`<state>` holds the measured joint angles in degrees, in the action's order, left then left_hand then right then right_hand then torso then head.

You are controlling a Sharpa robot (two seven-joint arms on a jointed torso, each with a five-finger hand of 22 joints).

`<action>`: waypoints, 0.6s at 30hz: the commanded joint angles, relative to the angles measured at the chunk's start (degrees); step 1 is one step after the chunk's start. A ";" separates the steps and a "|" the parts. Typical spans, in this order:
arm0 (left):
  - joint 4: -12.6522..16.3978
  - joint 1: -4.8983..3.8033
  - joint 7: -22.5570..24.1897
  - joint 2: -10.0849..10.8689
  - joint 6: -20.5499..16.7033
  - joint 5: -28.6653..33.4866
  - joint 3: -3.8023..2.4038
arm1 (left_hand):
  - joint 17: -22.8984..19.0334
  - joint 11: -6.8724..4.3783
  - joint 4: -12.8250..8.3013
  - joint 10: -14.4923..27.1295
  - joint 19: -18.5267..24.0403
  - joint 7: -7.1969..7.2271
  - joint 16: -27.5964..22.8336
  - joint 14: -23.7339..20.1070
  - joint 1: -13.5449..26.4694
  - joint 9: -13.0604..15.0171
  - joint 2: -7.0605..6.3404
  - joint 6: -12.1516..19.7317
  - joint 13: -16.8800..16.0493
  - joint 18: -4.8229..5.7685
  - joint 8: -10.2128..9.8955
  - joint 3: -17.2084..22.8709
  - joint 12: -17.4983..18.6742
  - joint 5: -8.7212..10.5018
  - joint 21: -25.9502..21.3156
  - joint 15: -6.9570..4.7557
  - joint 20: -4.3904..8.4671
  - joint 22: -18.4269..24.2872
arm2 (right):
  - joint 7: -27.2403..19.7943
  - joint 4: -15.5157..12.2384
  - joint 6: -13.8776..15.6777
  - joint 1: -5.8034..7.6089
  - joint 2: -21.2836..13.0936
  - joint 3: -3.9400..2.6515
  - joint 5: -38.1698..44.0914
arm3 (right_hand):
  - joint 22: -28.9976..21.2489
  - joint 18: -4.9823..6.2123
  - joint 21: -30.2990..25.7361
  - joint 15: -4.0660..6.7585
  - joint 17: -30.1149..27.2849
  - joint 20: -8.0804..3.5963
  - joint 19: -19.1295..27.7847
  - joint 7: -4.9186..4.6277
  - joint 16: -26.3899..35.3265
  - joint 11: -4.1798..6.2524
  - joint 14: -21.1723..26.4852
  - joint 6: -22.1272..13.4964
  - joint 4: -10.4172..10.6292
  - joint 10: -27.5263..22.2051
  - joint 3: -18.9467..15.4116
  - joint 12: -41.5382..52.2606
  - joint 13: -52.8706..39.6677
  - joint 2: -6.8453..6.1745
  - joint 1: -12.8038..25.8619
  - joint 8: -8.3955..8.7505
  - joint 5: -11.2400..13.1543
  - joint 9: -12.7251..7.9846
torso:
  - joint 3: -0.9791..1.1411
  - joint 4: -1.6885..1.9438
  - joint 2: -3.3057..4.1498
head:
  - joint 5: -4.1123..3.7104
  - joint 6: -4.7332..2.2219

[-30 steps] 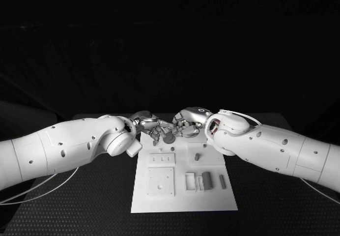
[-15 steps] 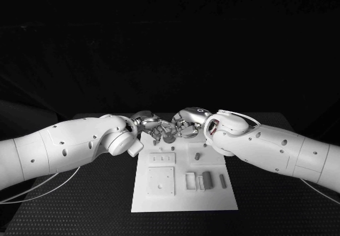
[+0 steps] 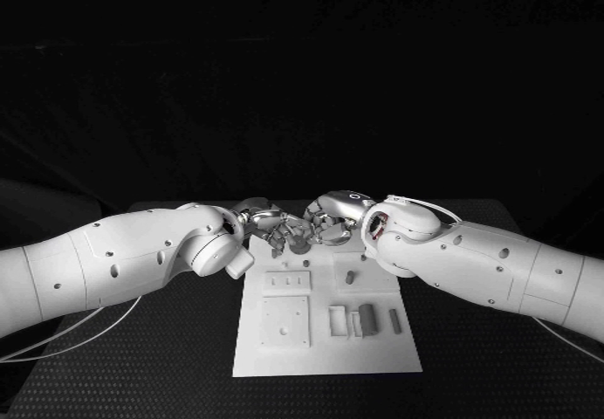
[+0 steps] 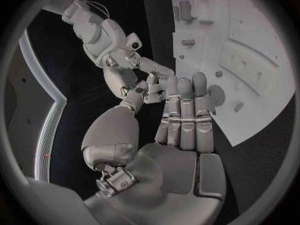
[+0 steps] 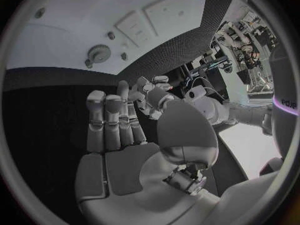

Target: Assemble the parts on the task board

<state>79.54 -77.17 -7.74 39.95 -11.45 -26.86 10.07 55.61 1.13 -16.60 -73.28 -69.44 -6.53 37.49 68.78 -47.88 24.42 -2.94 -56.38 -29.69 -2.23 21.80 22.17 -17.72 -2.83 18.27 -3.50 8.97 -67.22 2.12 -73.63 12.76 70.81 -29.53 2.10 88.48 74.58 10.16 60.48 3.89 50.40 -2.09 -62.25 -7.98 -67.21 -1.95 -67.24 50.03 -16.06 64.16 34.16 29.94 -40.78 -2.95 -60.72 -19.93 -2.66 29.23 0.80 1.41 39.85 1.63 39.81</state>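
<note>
Lying at mid-surface, the task board (image 3: 327,325) carries its parts (image 3: 367,318) near its near end, a gear-like part (image 5: 99,51) and a peg (image 3: 350,278) farther up. Both hands meet fingertip to fingertip over the far edge, presumably passing a small piece; whether the left hand (image 3: 268,223) or right hand (image 3: 330,222) pinches anything cannot be told. Compared with a second ago, the hands have barely moved.

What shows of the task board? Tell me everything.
The task board is a white, matte rectangular plate lying flat on the black table. It carries two raised square panels, slots, a grey gear, a standing peg and a dark block. The left hand and right hand meet above its far end.
</note>
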 commanded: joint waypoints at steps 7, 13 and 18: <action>0.03 -0.02 -0.59 -0.18 1.03 0.00 -0.04 | -0.24 0.12 0.13 0.37 0.12 -0.36 0.32 -0.62 0.22 -0.10 -0.16 0.04 -0.15 -1.05 -0.42 -0.23 0.57 0.03 -0.55 0.08 -0.07 -0.04 | 0.11 -0.28 0.95 -0.03 -0.03 -0.01 0.57 | -0.07 4.84 -0.33 0.35 -0.09 -0.28 -0.18 -0.35 -0.12 -0.07 -0.14 0.05 0.24 0.05 -0.04 -0.26 0.05 -0.07 0.64 0.40 -0.11 -0.05 | -0.07 0.06 0.06 | -0.12 0.11; 0.01 -0.02 -0.93 -0.21 1.25 -0.06 -0.04 | -0.32 0.14 0.18 0.37 0.12 -0.38 0.34 -0.65 0.37 -0.11 -0.19 0.06 -0.20 -1.03 -0.46 -0.32 0.63 0.03 -0.61 0.10 -0.08 -0.04 | 0.08 -0.45 1.09 -0.03 0.01 -0.02 0.57 | -0.07 4.84 -0.33 0.35 -0.09 -0.28 -0.20 -0.36 -0.12 -0.08 -0.15 0.05 0.25 0.05 -0.03 -0.30 0.06 -0.05 0.66 0.42 -0.11 -0.05 | -0.05 0.06 0.04 | -0.10 0.22; -0.06 -0.02 -1.10 -0.25 1.22 -0.07 -0.04 | -0.41 0.15 0.24 0.35 0.11 -0.39 0.38 -0.67 0.61 -0.12 -0.25 0.06 -0.27 -1.02 -0.49 -0.44 0.70 0.03 -0.67 0.11 -0.09 -0.05 | 0.04 -0.69 1.05 -0.04 0.06 -0.02 0.57 | -0.07 4.84 -0.34 0.35 -0.09 -0.29 -0.23 -0.36 -0.12 -0.08 -0.16 0.06 0.25 0.06 -0.03 -0.33 0.06 -0.05 0.69 0.43 -0.11 -0.05 | -0.02 0.06 0.03 | -0.11 0.22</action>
<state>79.45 -77.17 -8.70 39.85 -11.05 -26.91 10.06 55.28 1.12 -16.45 -73.29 -69.42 -6.42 37.49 68.58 -47.78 24.37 -3.04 -56.24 -29.91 -2.24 21.58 22.02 -17.24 -2.83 17.83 -3.29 8.81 -67.21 2.18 -74.17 13.44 70.80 -29.51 2.10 88.51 74.58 10.17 60.48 3.79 50.41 -2.01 -62.32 -7.96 -67.21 -2.04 -67.34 50.05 -16.06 64.07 34.16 29.94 -40.77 -2.95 -60.72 -19.73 -2.66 29.23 0.75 1.47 39.90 1.50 40.02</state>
